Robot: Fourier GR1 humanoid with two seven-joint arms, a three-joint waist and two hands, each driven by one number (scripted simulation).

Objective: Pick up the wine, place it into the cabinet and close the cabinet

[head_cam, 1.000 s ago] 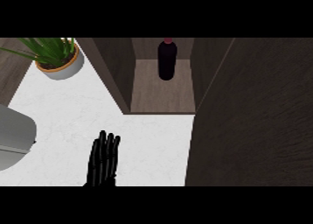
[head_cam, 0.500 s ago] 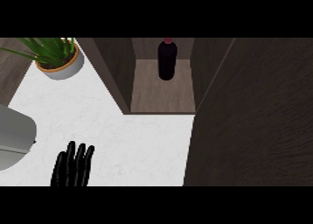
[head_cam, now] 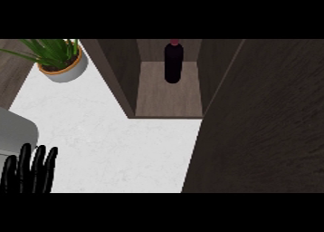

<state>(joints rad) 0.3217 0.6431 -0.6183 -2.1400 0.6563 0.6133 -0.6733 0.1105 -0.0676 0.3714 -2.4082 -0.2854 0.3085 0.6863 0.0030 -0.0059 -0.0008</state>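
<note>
The dark wine bottle (head_cam: 173, 63) stands upright at the back of the cabinet (head_cam: 168, 97), on its wooden floor between the two side walls. The cabinet's dark door (head_cam: 265, 127) fills the right side of the view, swung open toward me. My left hand (head_cam: 27, 170) shows at the lower left edge, fingers straight and pointing up, holding nothing, far from the bottle. My right hand shows in no part of the view.
A potted green plant (head_cam: 58, 61) sits at the back left of the white counter (head_cam: 111, 136). A grey rounded object (head_cam: 11, 133) lies at the left edge, just above my left hand.
My left hand has slid left and down toward the view's lower edge. The bottle has not moved, but the cabinet door's lower edge has shifted slightly left.
</note>
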